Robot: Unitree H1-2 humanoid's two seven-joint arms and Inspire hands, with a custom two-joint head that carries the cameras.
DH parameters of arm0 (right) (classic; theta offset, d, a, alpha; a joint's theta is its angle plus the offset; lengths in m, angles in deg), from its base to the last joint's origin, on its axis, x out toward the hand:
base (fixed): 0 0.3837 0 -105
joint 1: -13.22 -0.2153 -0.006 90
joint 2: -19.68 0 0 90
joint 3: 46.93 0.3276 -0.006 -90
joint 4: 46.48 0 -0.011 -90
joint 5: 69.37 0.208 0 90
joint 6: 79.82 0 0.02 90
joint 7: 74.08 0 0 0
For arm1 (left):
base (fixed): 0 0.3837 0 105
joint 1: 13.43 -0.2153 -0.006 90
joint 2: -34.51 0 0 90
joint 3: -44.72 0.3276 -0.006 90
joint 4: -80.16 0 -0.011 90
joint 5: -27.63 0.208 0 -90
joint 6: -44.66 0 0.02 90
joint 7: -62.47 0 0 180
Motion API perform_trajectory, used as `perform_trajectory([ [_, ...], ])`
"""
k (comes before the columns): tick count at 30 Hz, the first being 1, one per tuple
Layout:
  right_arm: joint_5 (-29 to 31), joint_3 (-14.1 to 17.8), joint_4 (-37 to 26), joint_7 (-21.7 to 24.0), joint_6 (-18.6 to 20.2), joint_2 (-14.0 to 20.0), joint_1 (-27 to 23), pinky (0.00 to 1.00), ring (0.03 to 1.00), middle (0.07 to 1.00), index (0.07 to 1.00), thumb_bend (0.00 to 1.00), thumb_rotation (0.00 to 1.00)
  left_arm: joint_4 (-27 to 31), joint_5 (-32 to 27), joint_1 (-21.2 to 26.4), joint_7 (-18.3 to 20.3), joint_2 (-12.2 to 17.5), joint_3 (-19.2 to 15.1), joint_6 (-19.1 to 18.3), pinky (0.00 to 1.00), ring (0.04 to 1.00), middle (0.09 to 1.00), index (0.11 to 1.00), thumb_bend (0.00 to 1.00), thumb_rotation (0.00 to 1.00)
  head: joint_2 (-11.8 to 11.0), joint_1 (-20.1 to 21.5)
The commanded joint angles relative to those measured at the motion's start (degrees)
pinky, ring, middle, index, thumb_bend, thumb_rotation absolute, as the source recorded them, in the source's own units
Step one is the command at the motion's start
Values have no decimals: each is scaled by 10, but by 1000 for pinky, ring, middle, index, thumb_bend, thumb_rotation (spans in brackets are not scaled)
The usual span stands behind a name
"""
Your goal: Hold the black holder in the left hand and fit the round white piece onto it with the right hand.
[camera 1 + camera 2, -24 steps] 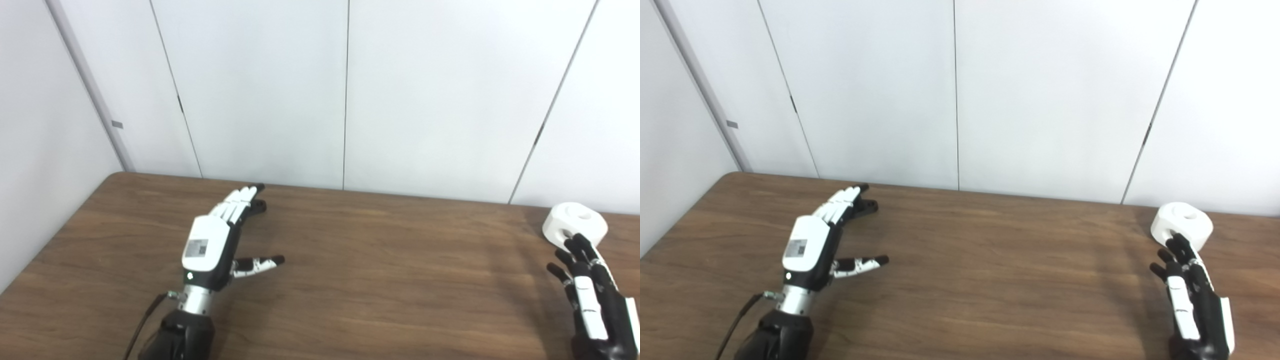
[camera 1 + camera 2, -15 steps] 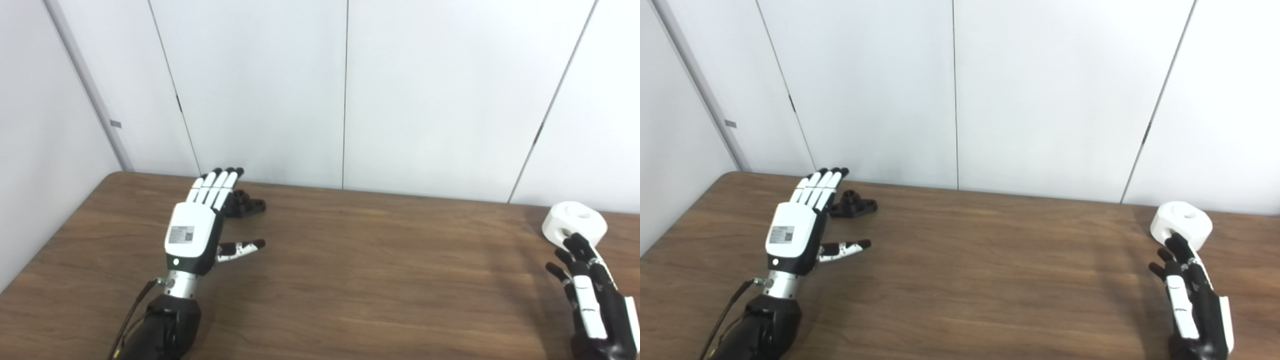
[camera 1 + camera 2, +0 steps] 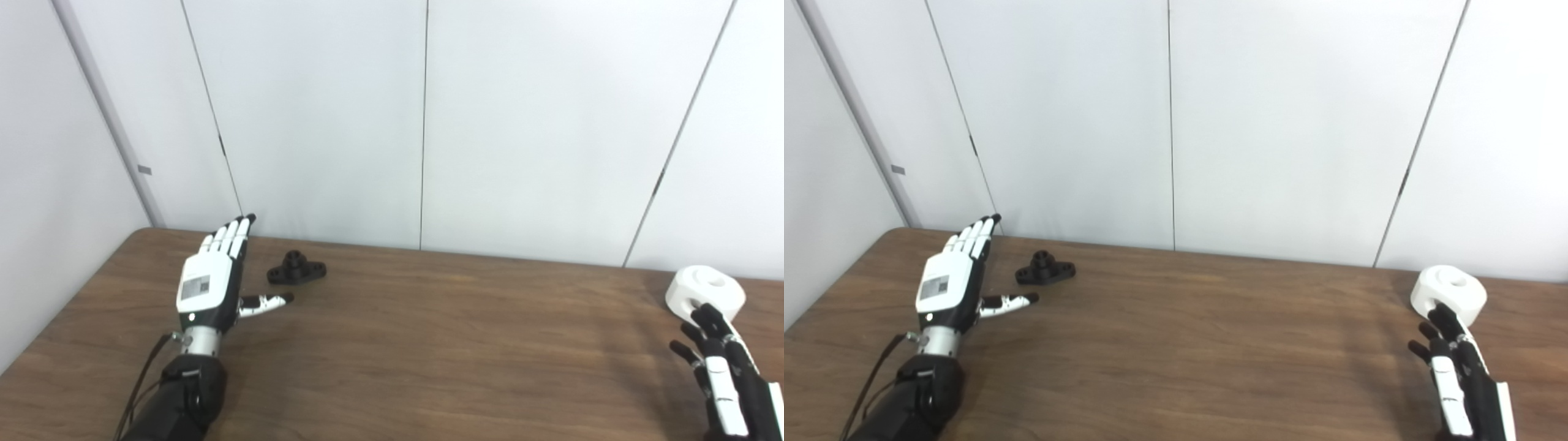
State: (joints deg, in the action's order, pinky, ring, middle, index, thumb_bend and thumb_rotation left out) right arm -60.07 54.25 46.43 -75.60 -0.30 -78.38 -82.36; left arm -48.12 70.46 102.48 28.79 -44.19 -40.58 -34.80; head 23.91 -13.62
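A humanoid robot's two hands hover over a brown wood-grain table [image 3: 429, 343] set against a wall of pale panels [image 3: 318, 122]. At the far left of the table, the left hand [image 3: 205, 291] is spread flat with its fingers straight and pointing toward the wall and its thumb stuck out to the right; it holds nothing. Just to the right of those fingers, apart from them, the black holder [image 3: 296, 269] sits on the tabletop near the wall, a low base with a short round stub rising from its middle. The thumb tip reaches toward the holder's near side without touching it. At the far right of the table, the round white piece [image 3: 705, 289] rests on the wood close to the wall, a thick disc with a dimple in its top face and a hole in its side. The right hand [image 3: 1461, 373] rises from the bottom right corner, its fingers extended and slightly apart, holding nothing; its dark fingertips [image 3: 1442, 313] overlap the near edge of the white piece in both views, though whether they actually touch it cannot be told. The holder and the white piece lie well apart, at opposite ends of the table.
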Motion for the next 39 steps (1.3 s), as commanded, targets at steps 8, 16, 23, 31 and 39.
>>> perform_trajectory([
  [8,4,-1,7,6,-21,-1,5,792,876,892,868,420,711,-30,-79,62,93,33,-3,-4,930,963,979,975,1000,335,4,-2],
  [16,2,-2,3,4,-19,-2,6,776,876,890,864,416,717,-53,-128,83,161,38,-6,-23,883,967,974,946,1000,366,7,0],
  [23,10,0,-4,2,-14,-6,5,796,882,892,866,422,700,-66,-161,96,209,45,-4,-15,815,927,956,939,1000,338,10,1],
  [31,15,0,-10,1,-9,-9,5,785,874,884,859,418,682,-95,-176,116,233,48,7,5,729,830,868,848,1000,280,15,2],
  [39,8,-3,-14,-1,-13,-8,7,763,868,873,848,422,689,-113,-179,123,233,44,18,41,700,804,842,788,1000,237,19,6],
])
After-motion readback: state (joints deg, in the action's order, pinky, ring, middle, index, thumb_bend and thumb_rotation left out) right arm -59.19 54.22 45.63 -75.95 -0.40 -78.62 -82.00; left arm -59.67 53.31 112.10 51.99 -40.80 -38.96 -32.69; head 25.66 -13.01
